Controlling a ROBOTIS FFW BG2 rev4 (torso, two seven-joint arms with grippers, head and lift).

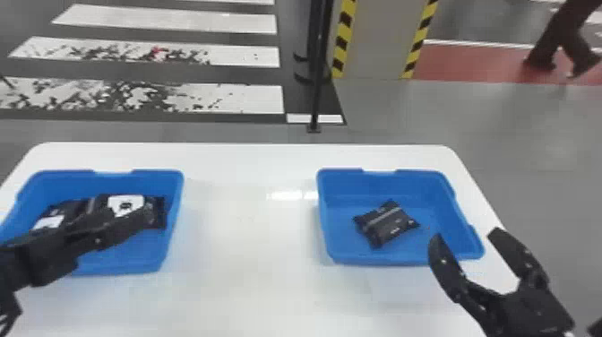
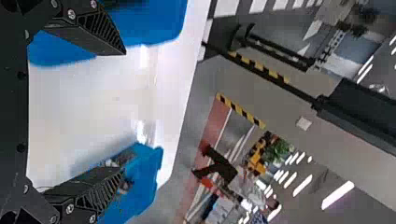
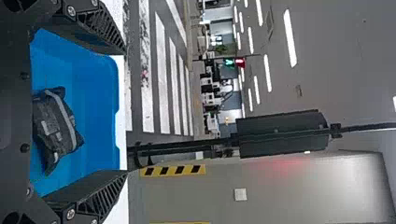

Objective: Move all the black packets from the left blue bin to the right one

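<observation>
In the head view, a smooth, glossy white bench [image 1: 251, 233] with rounded corners carries two blue bins, plastic by the look of them, with rounded corners and a shallow dip in the far rim. In the left bin [image 1: 105, 268] lie black packets [image 1: 156, 215] with bold white patches, overlapping, so I can't tell how many. The right bin [image 1: 380, 183] holds a single black packet [image 1: 389, 224], a soft, crinkled pouch lying askew on the bottom with a pale stripe across it. The left arm comes in low from the left edge, its gripper [image 1: 134, 222] slanting over the left bin and hiding part of the pile; whether it touches is unclear. The right arm rises from the lower right corner, its gripper [image 1: 465, 235] by the right bin's near right corner, angled forward and a little left. In the left wrist view, the left gripper [image 2: 123, 111] is wide open, ribbed inner faces well apart, nothing between them. In the right wrist view, the right gripper [image 3: 126, 112] is spread just as wide and empty, facing the right bin, where the wrinkled packet lies.
</observation>
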